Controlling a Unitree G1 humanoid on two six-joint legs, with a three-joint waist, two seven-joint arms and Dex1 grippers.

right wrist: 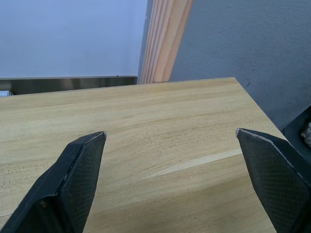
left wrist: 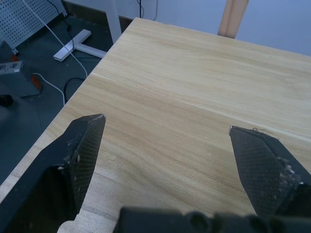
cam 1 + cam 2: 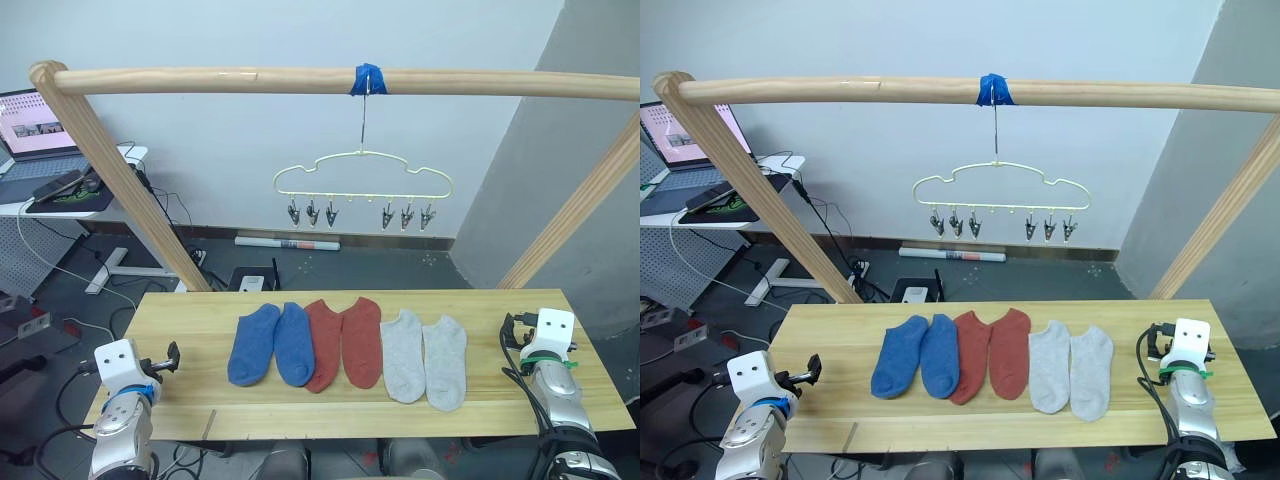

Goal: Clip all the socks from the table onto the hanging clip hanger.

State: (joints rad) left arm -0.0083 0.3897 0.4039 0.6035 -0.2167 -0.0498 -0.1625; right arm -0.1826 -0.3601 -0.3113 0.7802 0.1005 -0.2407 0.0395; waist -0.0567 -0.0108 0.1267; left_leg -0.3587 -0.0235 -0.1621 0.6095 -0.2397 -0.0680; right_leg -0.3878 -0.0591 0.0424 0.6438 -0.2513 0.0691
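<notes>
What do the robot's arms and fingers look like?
Each arm is silvery grey with a white boxy block near the wrist and black cables. The left end effector and right end effector each have two black pointed fingers with crisscross-textured pads. A green band circles the right wrist.

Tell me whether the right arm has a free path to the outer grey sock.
Probably yes. The right gripper sits open at the table's right end, and only bare wood lies between it and the outer grey sock. Nothing stands in the way.

White wall [image 3: 220, 150], grey wall [image 3: 590, 90] at right, dark floor [image 3: 330, 265], laptop [image 3: 35, 125] on side desk [image 3: 60, 200]
</notes>
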